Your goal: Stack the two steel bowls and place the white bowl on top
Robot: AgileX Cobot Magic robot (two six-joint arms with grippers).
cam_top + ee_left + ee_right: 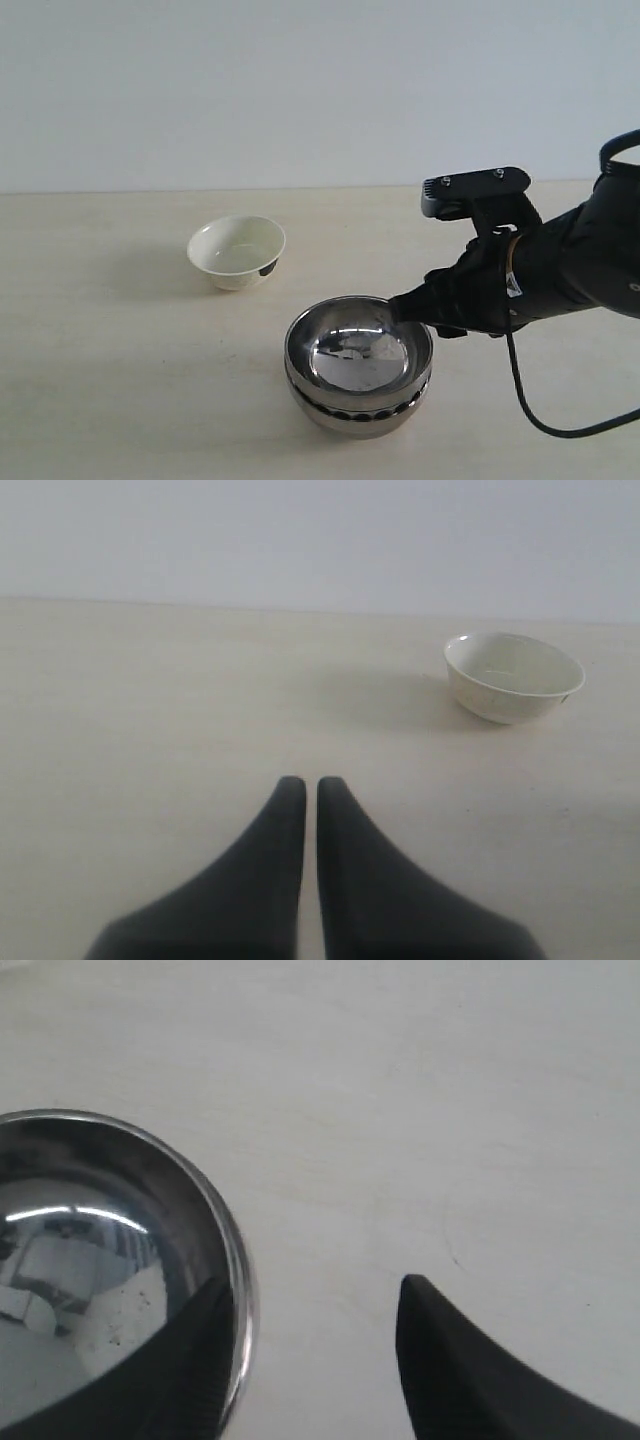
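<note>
**Stock on the table: steel bowls nested, white bowl standing apart**

1. Table: you are looking at a pale, matt, flat top that is running back to a plain light wall. Every view is cutting off its edges.
2. Right arm: black matt casing is showing at the right edge, cropped there, with a cable looping beneath it.
3. Ribbed steel bowl: round and mirror-bright, it is sitting on the table at front centre. Only its dimpled lower wall is showing, because the bowl nested in it is hiding the rest.
4. Smooth steel bowl: equally shiny, it is resting inside the ribbed one with its rim just above. Its hollow is carrying only reflections and faint specks.
5. White bowl: cream, glossy, round and smaller, it is standing upright well apart from the stack, behind it and to the left. A dark mark is showing on its outer side, and the inside is showing bare glaze.
6. Right gripper: its dark tapered fingers are standing wide apart across the smooth bowl's rim, one inside and one outside over the table. You cannot tell whether the inner one is touching the wall.
7. Left gripper: its two dark fingers are sitting almost together with a thin slit between them, holding nothing. It is hanging over bare table with the white bowl well ahead.
</note>
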